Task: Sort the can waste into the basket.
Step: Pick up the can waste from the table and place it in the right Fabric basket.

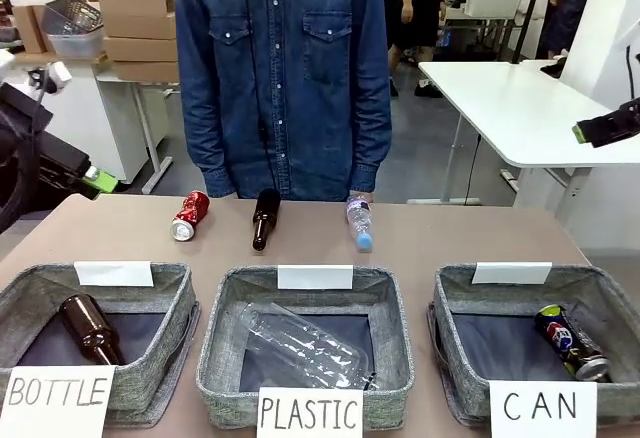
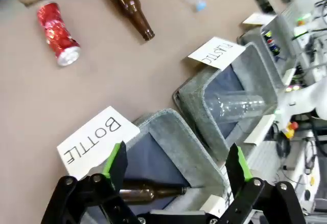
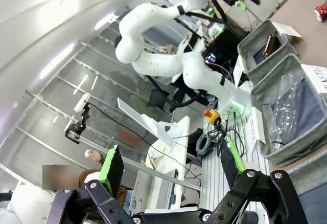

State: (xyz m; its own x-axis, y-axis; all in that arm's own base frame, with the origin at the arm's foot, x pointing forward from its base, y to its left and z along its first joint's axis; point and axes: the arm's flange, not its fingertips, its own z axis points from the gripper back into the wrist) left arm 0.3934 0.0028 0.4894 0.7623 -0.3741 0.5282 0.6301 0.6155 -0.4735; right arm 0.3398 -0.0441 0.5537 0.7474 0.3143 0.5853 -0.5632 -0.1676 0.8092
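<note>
Red can (image 1: 190, 215) | on table (image 1: 450, 238) well left of CAN basket (image 1: 448, 303) | likely light, thin-walled, slick: pinch mid-body gently | left claw (image 2: 178, 155), right claw (image 3: 171, 155) wide open, empty

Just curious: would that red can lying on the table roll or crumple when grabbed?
Lying on its side, the red can would probably roll if nudged. Its wall looks crinkled, so it likely dents easily and feels light.
</note>
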